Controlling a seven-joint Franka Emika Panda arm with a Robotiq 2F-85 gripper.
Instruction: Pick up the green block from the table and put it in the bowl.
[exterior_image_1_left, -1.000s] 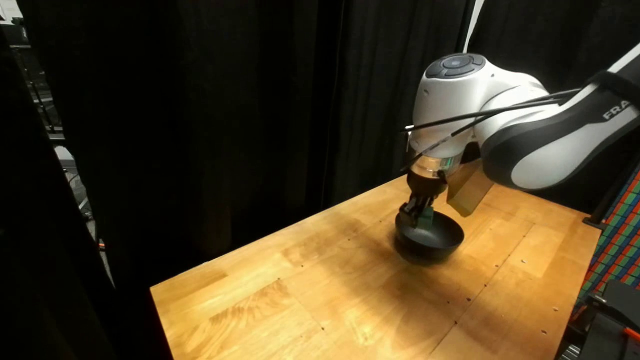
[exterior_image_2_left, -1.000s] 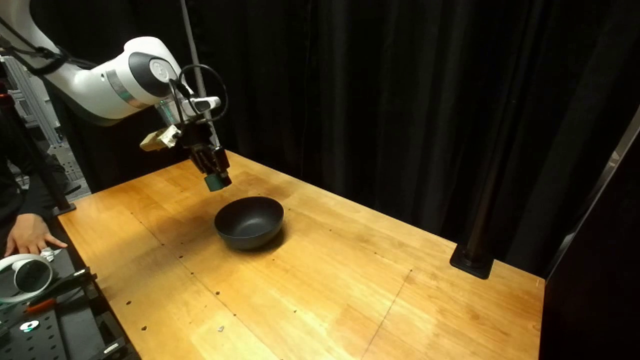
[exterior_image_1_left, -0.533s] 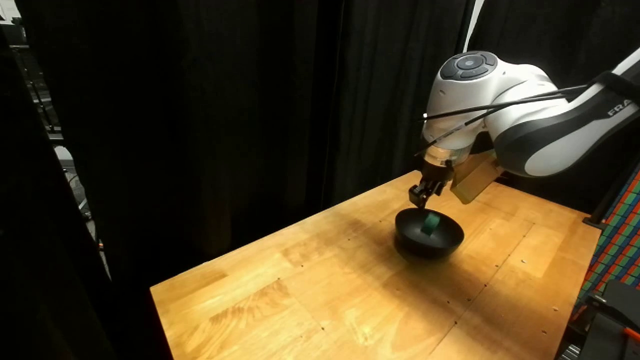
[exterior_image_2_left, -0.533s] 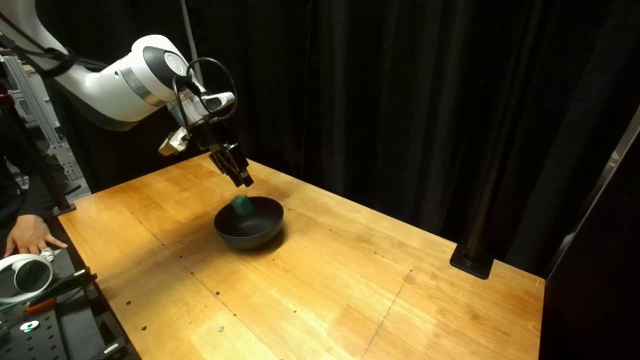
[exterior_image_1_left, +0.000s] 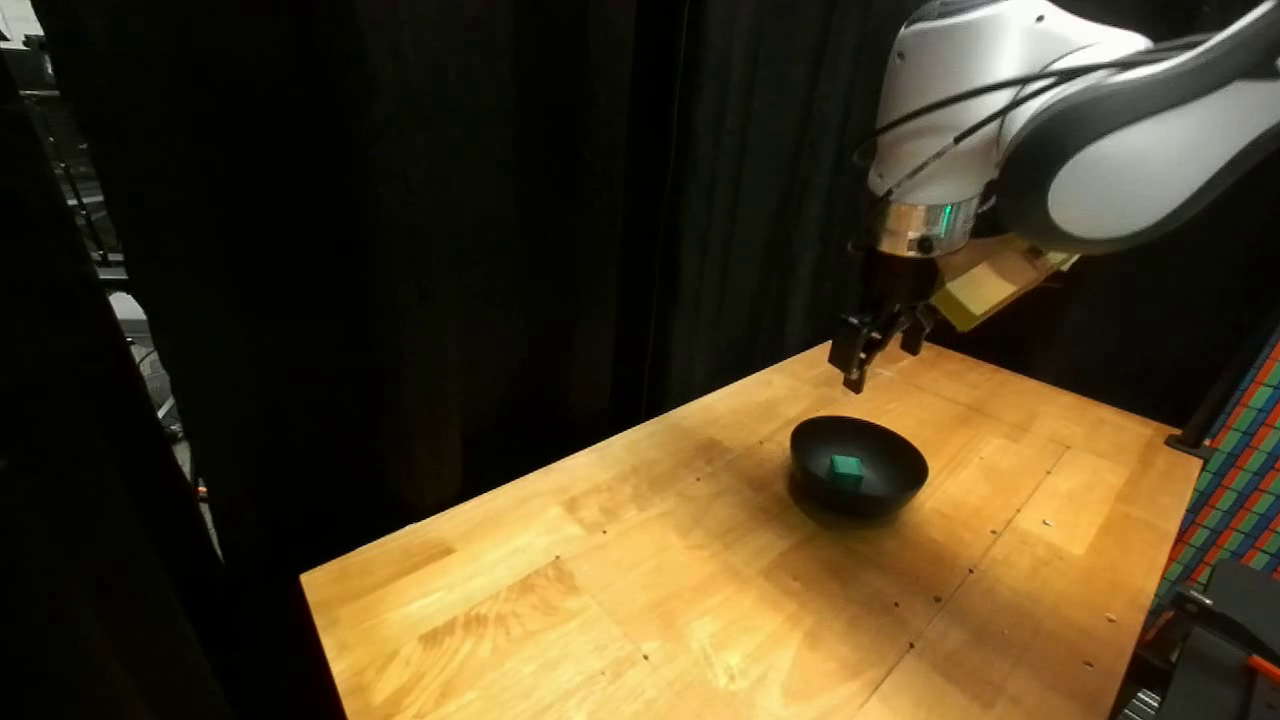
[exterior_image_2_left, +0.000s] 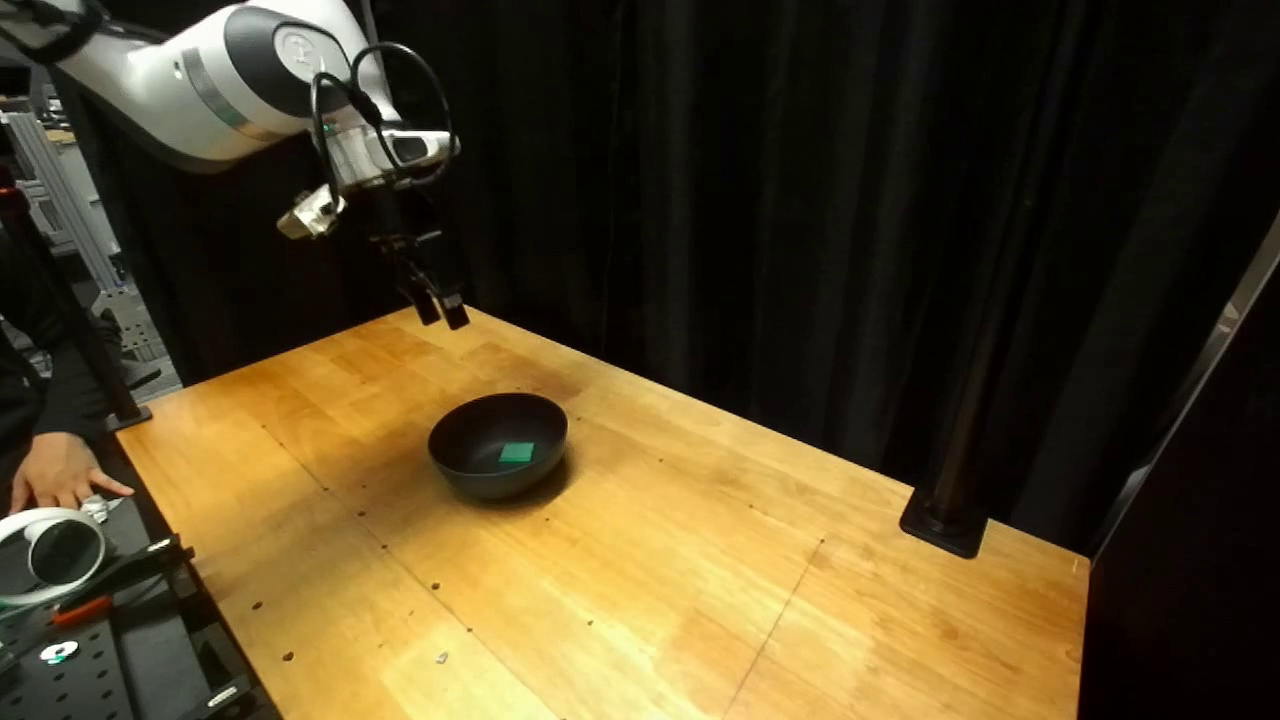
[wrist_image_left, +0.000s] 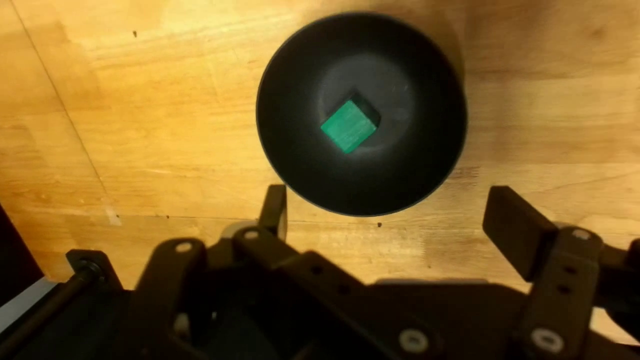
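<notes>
The green block (wrist_image_left: 349, 126) lies inside the black bowl (wrist_image_left: 420, 165), resting on its bottom a little off centre in the wrist view. Both exterior views also show the block (exterior_image_1_left: 846, 470) (exterior_image_2_left: 517, 452) within the bowl. The bowl (exterior_image_2_left: 490, 482) stands upright on the wooden table (exterior_image_2_left: 650, 580). Above and slightly back from it hangs my gripper (exterior_image_1_left: 882, 364), apart from both bowl and block. Its fingers (wrist_image_left: 517, 230) are spread wide in the wrist view, with tabletop and part of the bowl seen between them.
A black post base (exterior_image_2_left: 943, 522) is fixed at the table's far edge, with dark curtains (exterior_image_2_left: 780, 250) behind. Beside the table, a person's hand (exterior_image_2_left: 62, 468) rests near a white ringed device (exterior_image_2_left: 65, 550). A small chip (exterior_image_2_left: 441, 657) lies on the tabletop.
One second ago the block was held in my gripper; half a second ago it was tilted at the bowl, out of the fingers. Now it lies flat inside. The arm has risen, jaws spread.
</notes>
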